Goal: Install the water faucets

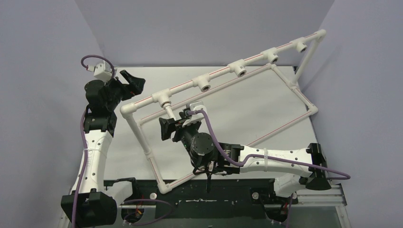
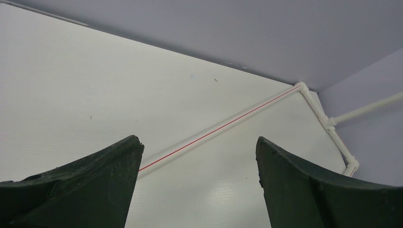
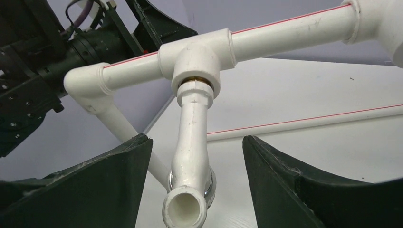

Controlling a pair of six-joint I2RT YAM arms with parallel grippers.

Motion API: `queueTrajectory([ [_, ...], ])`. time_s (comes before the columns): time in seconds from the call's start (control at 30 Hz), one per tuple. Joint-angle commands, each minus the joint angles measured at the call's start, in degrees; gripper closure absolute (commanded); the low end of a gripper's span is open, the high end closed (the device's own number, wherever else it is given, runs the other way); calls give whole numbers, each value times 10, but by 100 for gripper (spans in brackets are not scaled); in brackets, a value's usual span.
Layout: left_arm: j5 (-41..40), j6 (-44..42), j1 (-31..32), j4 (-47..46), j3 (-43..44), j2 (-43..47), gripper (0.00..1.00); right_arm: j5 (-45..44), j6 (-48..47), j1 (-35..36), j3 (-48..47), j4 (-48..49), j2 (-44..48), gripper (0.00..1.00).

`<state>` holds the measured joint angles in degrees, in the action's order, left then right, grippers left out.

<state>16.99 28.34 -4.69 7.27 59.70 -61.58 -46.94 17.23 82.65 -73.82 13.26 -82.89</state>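
One faucet point(image 3: 190, 156) seems threaded into the left socket point(image 3: 197, 71), with the right gripper point(image 3: 195, 140) apart around it and the left gripper point(image 2: 198, 140) apart. Four sockets point(image 1: 241, 71) are empty.

The pipe frame point(image 1: 126, 109) sits on the table point(image 1: 237, 118), its top bar running left to far right. The water faucet point(image 3: 192, 142) sticks out of the tee socket point(image 3: 197, 66) at the bar's left end — four more sockets lie to its right. The right gripper point(image 3: 196, 140) is around the faucet, a finger each side, not touching. The left gripper point(image 1: 130, 80) is further left, behind the frame's corner
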Motion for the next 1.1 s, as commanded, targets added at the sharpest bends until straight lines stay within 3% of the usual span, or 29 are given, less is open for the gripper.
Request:
queueTrajectory([
  [0.0,9,4,-5,-34,10,7,13,-29,-8,4,-17,7,-3,31],
  [0.27,9,4,-5,-34,11,6,13,-15,14,-5,2,28,-1,53],
  [0.5,9,3,-5,-34,10,7,13,4,64,-13,23,57,8,100],
  [0.87,9,3,-5,-34,10,7,13,73,315,-48,122,194,48,100],
  [1.07,9,4,-5,-34,10,7,13,85,400,-49,139,280,43,100],
])
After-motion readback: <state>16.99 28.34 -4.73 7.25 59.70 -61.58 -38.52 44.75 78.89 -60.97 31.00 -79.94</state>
